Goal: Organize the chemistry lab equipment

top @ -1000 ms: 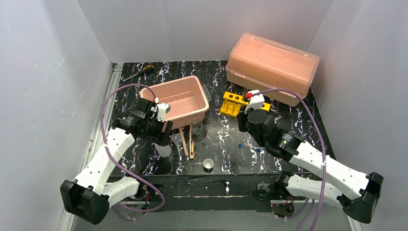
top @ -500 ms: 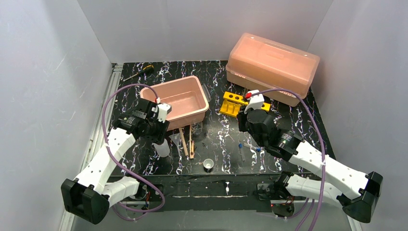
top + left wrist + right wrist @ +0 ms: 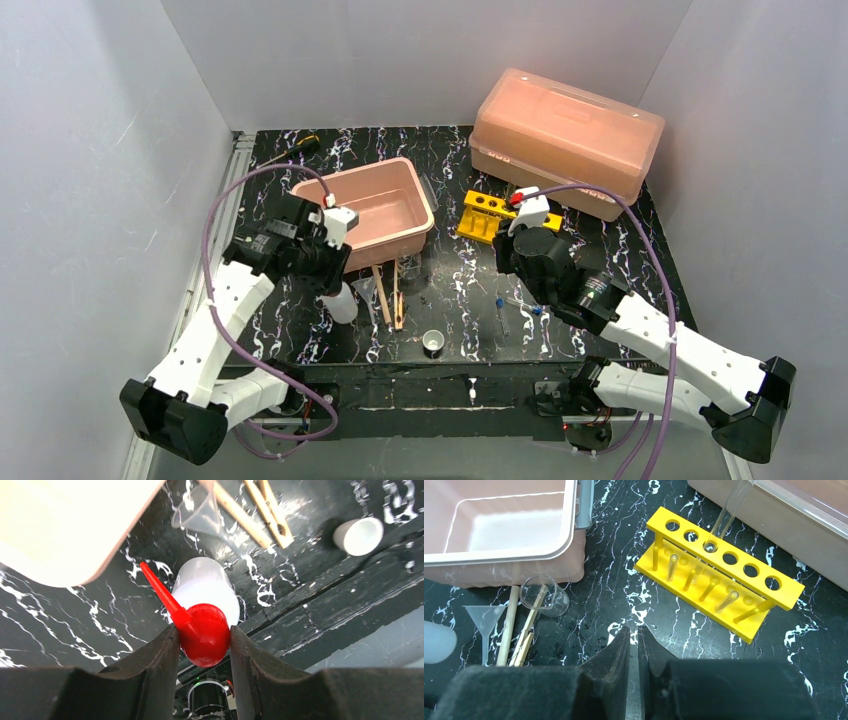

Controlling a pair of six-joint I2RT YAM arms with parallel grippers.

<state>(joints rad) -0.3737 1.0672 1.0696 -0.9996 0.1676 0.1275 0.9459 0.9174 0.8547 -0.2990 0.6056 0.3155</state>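
My left gripper (image 3: pixel 204 635) is shut on the red cap of the small white squeeze bottle (image 3: pixel 207 587), which hangs below the jaws beside the pink bin; from above the bottle (image 3: pixel 341 303) shows under the left wrist. My right gripper (image 3: pixel 634 632) is shut with nothing between its fingers, well above the mat in front of the yellow rack (image 3: pixel 724 587), which holds one clear tube (image 3: pixel 729 510). A glass beaker (image 3: pixel 544 596), wooden clamps (image 3: pixel 390 295) and a clear funnel (image 3: pixel 200 515) lie by the bin. A tiny white cup (image 3: pixel 433 342) and blue-capped tubes (image 3: pixel 502 310) lie near the front.
An open pink bin (image 3: pixel 375 205) stands at the centre left, and a big pink lidded box (image 3: pixel 565 135) at the back right behind the rack. A screwdriver (image 3: pixel 290 150) lies at the back left. White walls close in both sides.
The left jaws have closed onto the bottle's red cap, and the left wrist has risen slightly with it. The right arm has not moved.
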